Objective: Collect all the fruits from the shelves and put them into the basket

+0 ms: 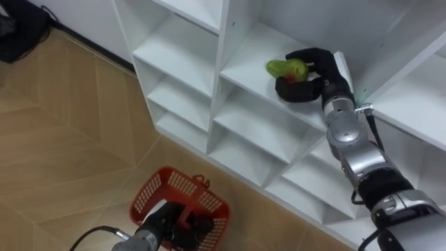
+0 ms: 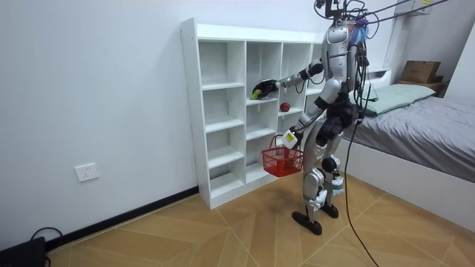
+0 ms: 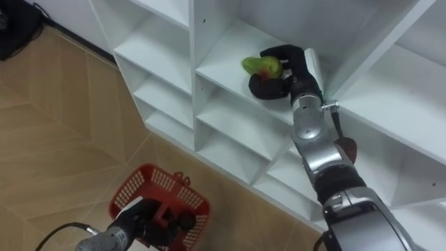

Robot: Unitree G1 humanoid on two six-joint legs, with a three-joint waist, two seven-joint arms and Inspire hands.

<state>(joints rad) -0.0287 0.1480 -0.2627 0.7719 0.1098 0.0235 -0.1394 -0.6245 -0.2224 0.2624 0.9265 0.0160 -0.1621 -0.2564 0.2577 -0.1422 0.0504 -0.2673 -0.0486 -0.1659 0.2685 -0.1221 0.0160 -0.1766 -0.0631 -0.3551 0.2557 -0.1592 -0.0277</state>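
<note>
Green fruit crosswise in right hand

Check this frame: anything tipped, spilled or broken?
Nothing stands out. The right hand curls round the green fruit on a shelf of the white closet; the left hand holds the red basket by its handle.

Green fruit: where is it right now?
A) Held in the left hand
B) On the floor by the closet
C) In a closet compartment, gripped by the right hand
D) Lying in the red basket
C: the green fruit is in a white closet compartment with the right hand curled round it, while the left hand holds the red basket by its handle.
</note>
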